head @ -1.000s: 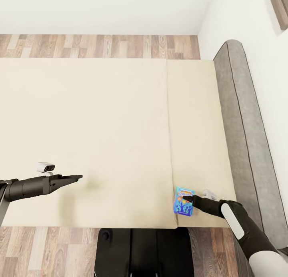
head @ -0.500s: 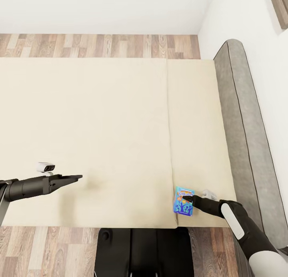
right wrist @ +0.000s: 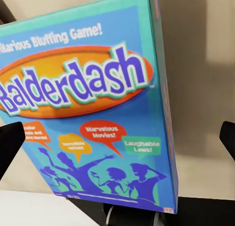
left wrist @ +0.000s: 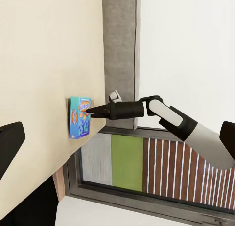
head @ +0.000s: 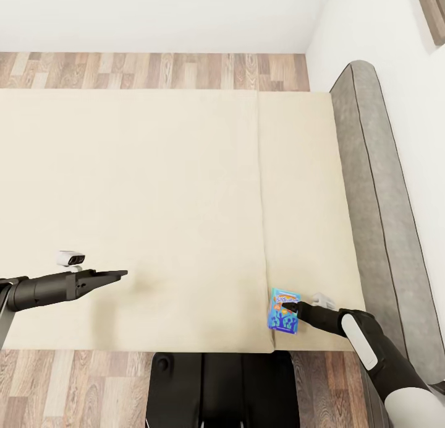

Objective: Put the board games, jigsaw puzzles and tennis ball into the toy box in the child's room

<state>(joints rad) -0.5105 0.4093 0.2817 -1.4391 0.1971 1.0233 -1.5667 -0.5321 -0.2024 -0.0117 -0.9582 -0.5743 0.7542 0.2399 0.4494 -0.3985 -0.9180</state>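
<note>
Reaching for the board game [head: 284, 311] at the bed's [head: 154, 199] near right corner.
The right claw [head: 293, 307] touches the flat, glossy blue cardboard box lying on the smooth cream mattress; its fingers stand wide either side in the right wrist view, so nothing looks gripped yet. The left claw [head: 117, 273] hovers over bare bedding, its opening impossible to judge. Carrying to the toy box looks undone. A grey padded headboard [head: 377, 187] curves along the right.

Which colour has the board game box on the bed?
Mostly blue, the board game box carries an orange oval behind its title; clearest in the right wrist view.
</note>
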